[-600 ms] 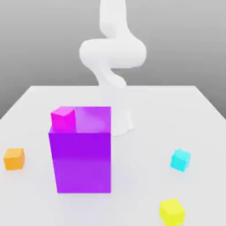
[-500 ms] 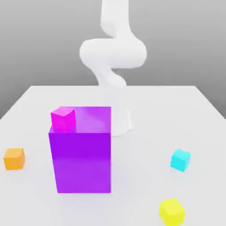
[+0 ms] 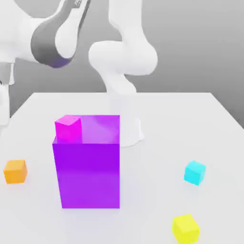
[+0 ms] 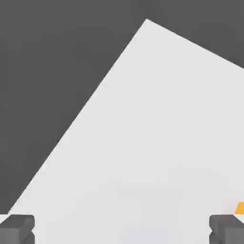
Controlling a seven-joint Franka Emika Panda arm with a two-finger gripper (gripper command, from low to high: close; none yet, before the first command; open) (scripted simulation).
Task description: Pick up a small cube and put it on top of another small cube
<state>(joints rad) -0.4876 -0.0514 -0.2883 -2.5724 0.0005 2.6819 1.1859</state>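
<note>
I have the hand (image 4: 122, 228) spread wide and carrying nothing; in the hand view its two dark fingertips (image 4: 16, 228) sit far apart with bare white worktop (image 4: 157, 124) between them. A sliver of the small orange cube (image 4: 240, 208) peeks in just beside one fingertip, so I judge the hand is over the right area but not yet centred on it. In the exterior view that orange cube (image 3: 15, 171) rests flat on the worktop near the exterior view's left edge, well apart from everything else, which leaves free room on every side for the fingers to come down around it. The arm (image 3: 57, 35) reaches in across the upper left of that view, which fits an approach toward the cube. The big purple block (image 3: 86, 162) stands upright in the middle with a small magenta cube (image 3: 68, 127) sitting on its top at the corner nearest the orange one. A cyan cube (image 3: 195, 172) and a yellow cube (image 3: 185, 228) lie on the worktop toward the exterior view's right, apart from each other. Any of these small cubes could serve as the base of the stack; I cannot tell yet which one I will use. The only marking is a small dark mark on the arm's upper link, too small for me to read; the cubes and block are plain, with no labels or brands.
</note>
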